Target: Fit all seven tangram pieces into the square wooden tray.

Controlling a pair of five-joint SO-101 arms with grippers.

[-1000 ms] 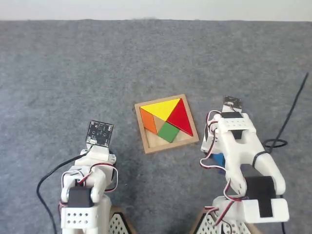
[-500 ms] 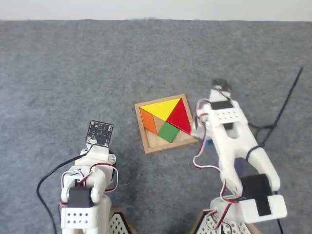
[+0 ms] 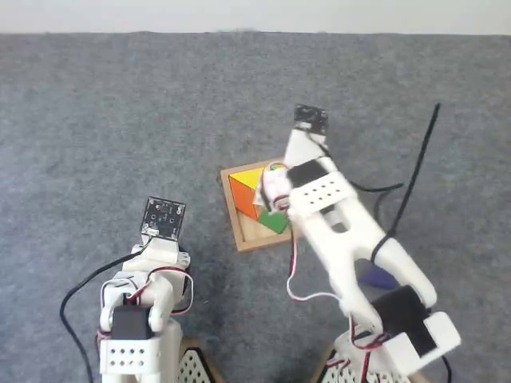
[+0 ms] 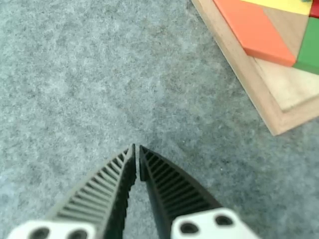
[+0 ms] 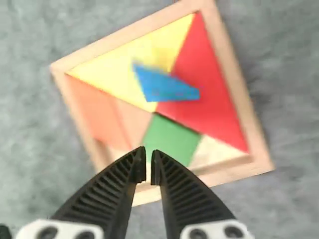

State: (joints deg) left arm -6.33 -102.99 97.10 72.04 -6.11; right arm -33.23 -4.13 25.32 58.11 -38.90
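Observation:
The square wooden tray holds a yellow triangle, a red triangle, an orange piece and a green square. A blue piece lies across the yellow and red triangles. My right gripper is shut and empty, its tips above the tray's near edge by the green square. In the high view my right arm covers the right part of the tray. My left gripper is shut over bare carpet, a short way from the tray's corner.
A dark blue-violet piece lies on the grey carpet to the right of the tray, partly under my right arm. A black cable runs along the right side. My left arm sits at the lower left.
My right arm has swung from the carpet right of the tray to left and forward over the tray. My left arm has stayed where it was.

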